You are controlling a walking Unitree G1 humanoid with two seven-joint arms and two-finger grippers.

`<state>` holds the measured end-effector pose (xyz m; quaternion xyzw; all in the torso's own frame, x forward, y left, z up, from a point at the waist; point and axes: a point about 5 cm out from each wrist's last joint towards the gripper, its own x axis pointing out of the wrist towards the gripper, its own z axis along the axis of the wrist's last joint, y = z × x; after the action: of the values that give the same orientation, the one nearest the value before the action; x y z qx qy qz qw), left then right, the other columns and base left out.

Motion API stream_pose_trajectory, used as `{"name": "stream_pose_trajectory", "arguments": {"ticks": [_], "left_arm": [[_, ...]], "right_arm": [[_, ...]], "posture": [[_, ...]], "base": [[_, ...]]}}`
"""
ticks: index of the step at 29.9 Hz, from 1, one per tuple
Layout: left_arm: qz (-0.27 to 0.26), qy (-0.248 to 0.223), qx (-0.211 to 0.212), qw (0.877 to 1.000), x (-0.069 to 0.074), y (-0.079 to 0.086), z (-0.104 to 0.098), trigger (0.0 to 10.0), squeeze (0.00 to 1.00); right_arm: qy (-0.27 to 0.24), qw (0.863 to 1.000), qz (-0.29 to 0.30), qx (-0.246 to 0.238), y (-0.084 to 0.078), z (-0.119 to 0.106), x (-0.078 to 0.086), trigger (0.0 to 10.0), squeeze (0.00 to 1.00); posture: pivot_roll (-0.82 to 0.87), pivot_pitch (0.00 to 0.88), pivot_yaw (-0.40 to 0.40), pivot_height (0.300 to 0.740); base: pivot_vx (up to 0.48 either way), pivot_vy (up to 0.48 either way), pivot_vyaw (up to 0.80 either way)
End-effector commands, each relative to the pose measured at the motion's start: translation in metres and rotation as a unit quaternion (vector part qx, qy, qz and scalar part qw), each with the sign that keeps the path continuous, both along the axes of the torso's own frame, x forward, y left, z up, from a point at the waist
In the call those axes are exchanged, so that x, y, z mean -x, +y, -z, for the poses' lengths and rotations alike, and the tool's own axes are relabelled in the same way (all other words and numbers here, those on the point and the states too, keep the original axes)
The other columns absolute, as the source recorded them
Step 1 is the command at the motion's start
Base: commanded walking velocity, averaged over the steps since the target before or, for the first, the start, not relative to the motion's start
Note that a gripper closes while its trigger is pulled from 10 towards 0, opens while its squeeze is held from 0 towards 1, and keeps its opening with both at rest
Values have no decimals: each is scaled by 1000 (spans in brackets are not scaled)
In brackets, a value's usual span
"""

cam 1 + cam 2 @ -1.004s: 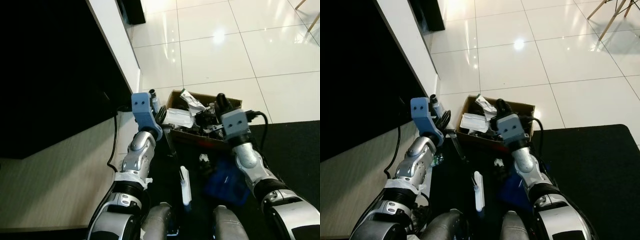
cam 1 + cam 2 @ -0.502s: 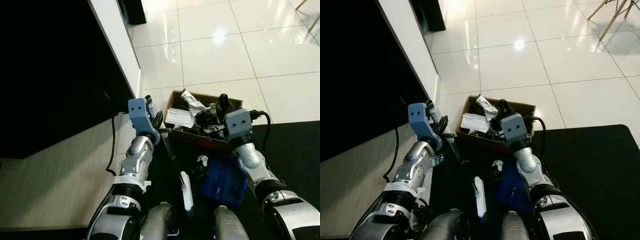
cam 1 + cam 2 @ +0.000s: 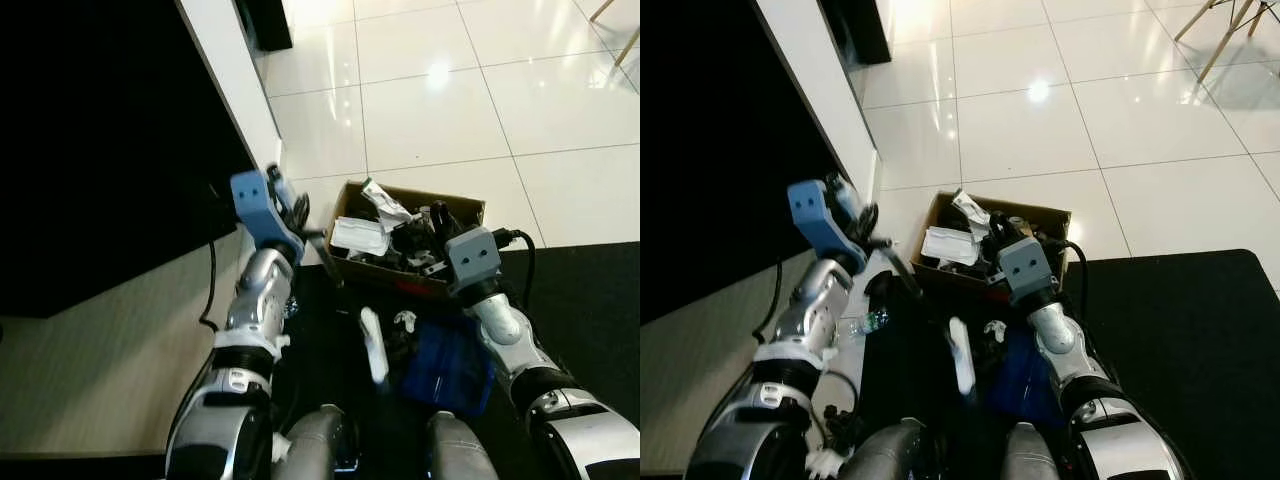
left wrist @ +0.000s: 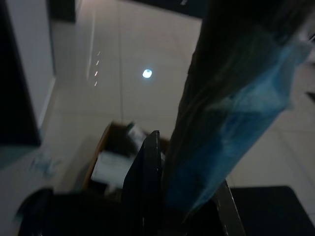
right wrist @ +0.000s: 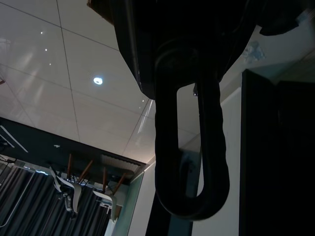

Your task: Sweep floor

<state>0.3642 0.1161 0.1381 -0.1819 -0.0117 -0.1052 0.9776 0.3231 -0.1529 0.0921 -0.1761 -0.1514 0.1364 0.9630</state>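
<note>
Left pincer (image 3: 290, 205): raised beside the dark cabinet (image 3: 100, 150), fingers closed on a thin dark handle (image 3: 898, 270) that slants down toward the black mat (image 3: 1180, 310); in the left wrist view a dark stick with blue wrapping (image 4: 221, 113) runs along the black finger (image 4: 145, 187). Forearm bent up at the elbow, blue wrist block uppermost. Right pincer (image 3: 1002, 232): held above the mat on the near side of the cardboard box (image 3: 345, 200), forearm low over the mat; fingers are at a black looped handle, spread cannot be told. Right wrist view is dark, with a black loop (image 5: 189, 147) hanging before it. The box holds white papers (image 3: 360, 235) and dark items, and sits at the edge where mat meets white tiled floor (image 3: 450, 100). A white brush-like object (image 3: 962, 355) and a blue dustpan-like shape (image 3: 445, 365) lie on the mat near the robot's legs. A clear plastic bottle (image 3: 865, 322) lies by the left arm. Chair legs (image 3: 1215, 35) at the far corner.
</note>
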Motion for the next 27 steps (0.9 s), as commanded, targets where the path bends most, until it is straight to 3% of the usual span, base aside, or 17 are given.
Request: {"name": "stream_pose_trajectory", "arguments": {"ticks": [1,8,13,18,27], "left_arm": [[1,-4,-5,1000,-3,6,-1,10000,0],[26,-2,-18,999,-5,-7,-1,10000,0],[29,6,-19,999,0,-4,8,10000,0],[21,6,-16,1000,0,1,9,10000,0],[-1,16,-23,1000,2,7,17,10000,0]], "right_arm": [[-1,1000,-4,0,7,3,2,10000,0],[25,999,35,-3,12,18,7,10000,0],[72,991,60,-91,8,26,8,10000,0],[77,988,45,-124,8,21,3,10000,0],[98,986,8,-136,10,20,0,10000,0]], "posture": [[48,164,190,740],[60,162,206,740],[64,163,208,740],[66,162,204,740],[62,162,196,740]], "base": [[0,0,0],[0,0,0],[0,0,0],[0,0,0],[0,0,0]]}}
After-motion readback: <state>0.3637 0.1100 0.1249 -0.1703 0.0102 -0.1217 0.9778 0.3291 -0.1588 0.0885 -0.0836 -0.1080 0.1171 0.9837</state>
